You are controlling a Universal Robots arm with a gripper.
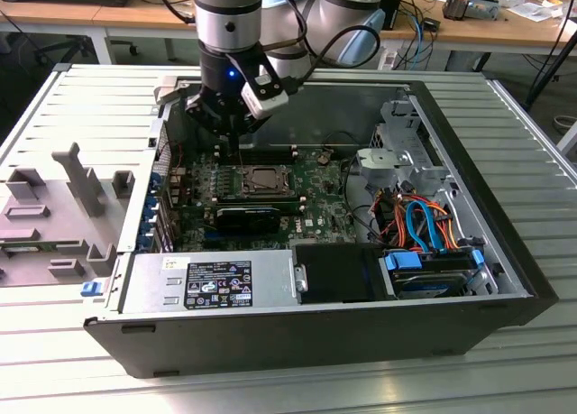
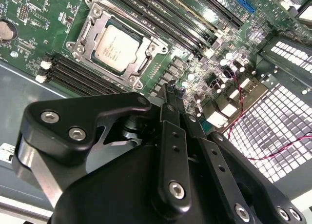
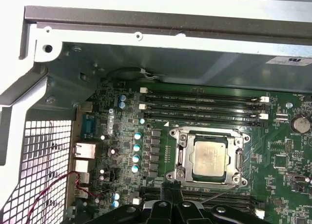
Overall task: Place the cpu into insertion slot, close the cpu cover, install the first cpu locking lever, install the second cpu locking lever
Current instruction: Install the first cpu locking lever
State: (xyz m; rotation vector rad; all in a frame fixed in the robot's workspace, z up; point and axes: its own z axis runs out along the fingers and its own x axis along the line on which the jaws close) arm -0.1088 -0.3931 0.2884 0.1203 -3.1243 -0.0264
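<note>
Locating the cpu (image 3: 210, 158) came first: where did it lie? — student

It lay flat in the insertion slot (image 3: 210, 181), just left of the middle of the exterior view, on the motherboard (image 1: 315, 202) inside the computer case (image 1: 509, 252). The cpu cover (image 3: 181, 155) appeared folded down around it, framing the silver top. — tutor

And the hand (image 2: 174, 91)? — student

It hung just beside the socket's edge, toward the exterior view's left and slightly higher in that frame, its fingertips drawn together. A thin locking lever (image 3: 222, 193) slanted up from the socket toward it. The tips were not pinching that lever. — tutor

How would these parts handle? — student

By judgement, the chip was light, stiff and thin, but fragile underneath. Under the cover it offered no hold, and only its bare edges would ever suit a grip. The cover was stiff sheet metal on a hinge, best pushed flat on its frame. The lever was springy, smooth steel wire, apt to slip, and best taken at its bent free end. — tutor
</note>
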